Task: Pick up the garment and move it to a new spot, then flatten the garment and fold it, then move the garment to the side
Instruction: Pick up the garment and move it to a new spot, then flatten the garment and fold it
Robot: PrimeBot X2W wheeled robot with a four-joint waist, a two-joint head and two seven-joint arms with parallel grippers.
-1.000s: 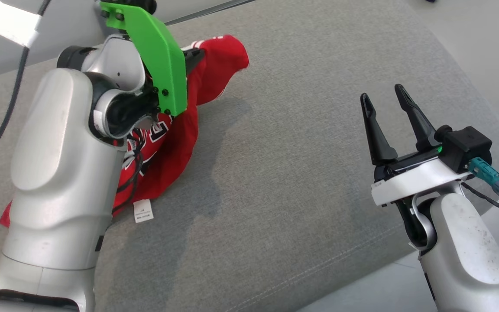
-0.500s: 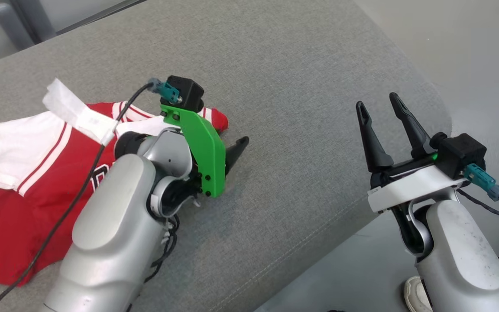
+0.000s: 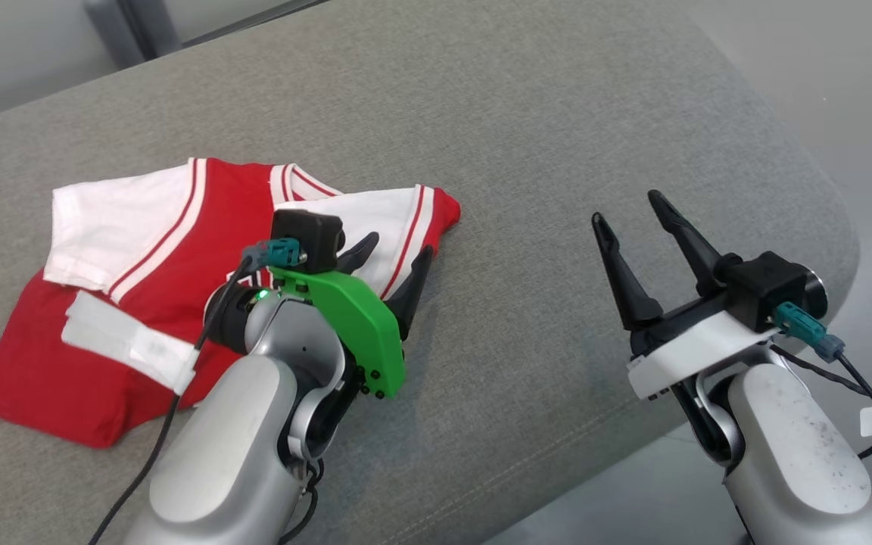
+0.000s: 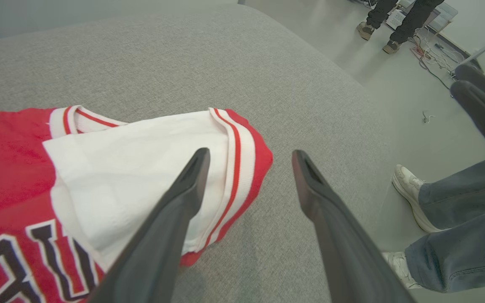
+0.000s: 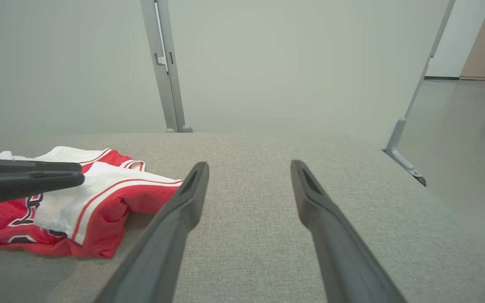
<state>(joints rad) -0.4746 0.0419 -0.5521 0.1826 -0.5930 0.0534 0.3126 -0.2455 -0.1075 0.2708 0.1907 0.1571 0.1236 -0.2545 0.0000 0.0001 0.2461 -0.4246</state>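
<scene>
Garment [image 3: 201,212] on the cushion's [image 3: 527,136] left — right gripper [image 3: 627,207] well apart, rightward

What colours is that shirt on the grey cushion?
The shirt is red with white sleeves and striped trim; head view shows best.

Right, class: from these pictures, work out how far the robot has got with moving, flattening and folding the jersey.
Done: the jersey lies on the grey cushion, in neither pincer. In hand: flattening; the left pincer hangs open over the rumpled white sleeve, while the right pincer is open over bare cushion. Left: smoothing that sleeve, folding, then moving the jersey aside.
</scene>
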